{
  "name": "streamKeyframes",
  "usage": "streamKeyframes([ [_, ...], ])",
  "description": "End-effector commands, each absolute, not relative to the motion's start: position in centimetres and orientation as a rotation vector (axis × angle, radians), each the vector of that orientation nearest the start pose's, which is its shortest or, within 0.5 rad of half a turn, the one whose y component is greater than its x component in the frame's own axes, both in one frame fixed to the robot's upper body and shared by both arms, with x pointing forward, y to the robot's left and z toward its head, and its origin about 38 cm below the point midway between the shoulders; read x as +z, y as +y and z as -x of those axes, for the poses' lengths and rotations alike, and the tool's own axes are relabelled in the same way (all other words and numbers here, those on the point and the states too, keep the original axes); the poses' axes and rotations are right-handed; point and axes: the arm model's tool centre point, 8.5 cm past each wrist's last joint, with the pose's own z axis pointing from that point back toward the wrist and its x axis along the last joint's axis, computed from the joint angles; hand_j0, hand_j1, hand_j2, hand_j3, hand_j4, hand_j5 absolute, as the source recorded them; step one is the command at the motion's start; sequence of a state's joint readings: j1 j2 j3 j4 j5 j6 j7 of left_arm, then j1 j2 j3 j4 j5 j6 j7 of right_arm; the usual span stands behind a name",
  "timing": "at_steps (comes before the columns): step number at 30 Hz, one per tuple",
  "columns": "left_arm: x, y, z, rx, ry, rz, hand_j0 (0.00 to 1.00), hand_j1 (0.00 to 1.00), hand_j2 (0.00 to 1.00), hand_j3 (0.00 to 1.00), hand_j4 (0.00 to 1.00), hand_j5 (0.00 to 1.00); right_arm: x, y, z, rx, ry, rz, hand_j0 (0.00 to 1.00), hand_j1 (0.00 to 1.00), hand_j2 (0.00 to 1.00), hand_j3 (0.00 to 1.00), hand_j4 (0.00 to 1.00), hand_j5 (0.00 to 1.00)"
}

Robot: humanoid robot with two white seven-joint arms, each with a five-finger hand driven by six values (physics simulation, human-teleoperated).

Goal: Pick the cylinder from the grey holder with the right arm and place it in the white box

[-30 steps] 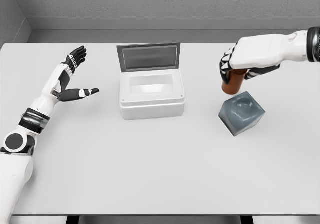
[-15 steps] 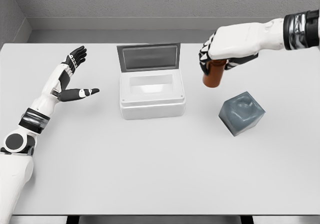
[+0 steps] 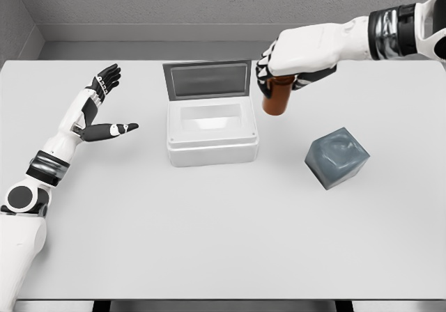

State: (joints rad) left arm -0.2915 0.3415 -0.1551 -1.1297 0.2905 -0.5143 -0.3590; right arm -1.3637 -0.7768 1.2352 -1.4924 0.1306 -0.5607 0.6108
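**Cylinder carried toward the white box, just short of its right edge**

Seen from the robot's head camera, the scene is a pale table (image 3: 209,242) with 2 white arms reaching in. Nearest the viewer, the left arm enters from the lower left and rests on the table; the left hand (image 3: 104,106) has its fingers spread and holds nothing.

Further in, right of centre, the grey holder (image 3: 336,157) sits on the table, a tilted cube with a hollow top that is now vacant. Left of it, at mid-table, stands the white box (image 3: 212,134), its lid raised at the back and its cavity open upward.

Furthest back, the right arm comes in from the upper right. The right hand (image 3: 296,54) has its fingers curled around the top of the brown cylinder (image 3: 277,97), which hangs below the palm with its long axis close to upright, clear of the table.

The relation that matters: the cylinder is just beside the box's right rim, slightly behind it and not yet over the cavity. The opening lies to the hand's left and a little toward the viewer, so the carry likely needs more leftward travel before lowering.

Compared with half a second ago, the hand and cylinder are further left and further from the holder. The left arm, box and holder are unchanged.
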Motion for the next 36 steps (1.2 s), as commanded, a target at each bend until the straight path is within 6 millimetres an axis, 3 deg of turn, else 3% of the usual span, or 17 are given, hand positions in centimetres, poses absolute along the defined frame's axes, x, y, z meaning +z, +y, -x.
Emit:
streamKeyframes([
  [1,9.6,31.6,-43.0,-0.498,-1.847,0.132,1.00,1.00,1.00,1.00,1.00,1.00,34.7,-18.4,-46.0,-2.922,1.659,-0.403,0.45,0.45,0.45,0.45,0.45,0.45],
  [15,9.6,31.6,-43.0,-0.497,-1.849,0.134,1.00,1.00,1.00,1.00,1.00,1.00,33.8,-13.7,-48.1,-2.918,1.633,-0.347,0.45,0.45,0.45,0.45,0.45,0.45],
  [22,9.6,31.6,-43.0,-0.498,-1.850,0.134,1.00,1.00,1.00,1.00,1.00,1.00,32.0,-12.8,-49.4,-2.980,1.554,-0.353,0.45,0.45,0.45,0.45,0.45,0.45],
  [36,9.6,31.5,-43.0,-0.500,-1.851,0.135,1.00,1.00,1.00,1.00,1.00,1.00,30.7,-10.3,-50.5,-3.011,1.441,-0.379,0.44,0.44,0.44,0.44,0.44,0.44],
])
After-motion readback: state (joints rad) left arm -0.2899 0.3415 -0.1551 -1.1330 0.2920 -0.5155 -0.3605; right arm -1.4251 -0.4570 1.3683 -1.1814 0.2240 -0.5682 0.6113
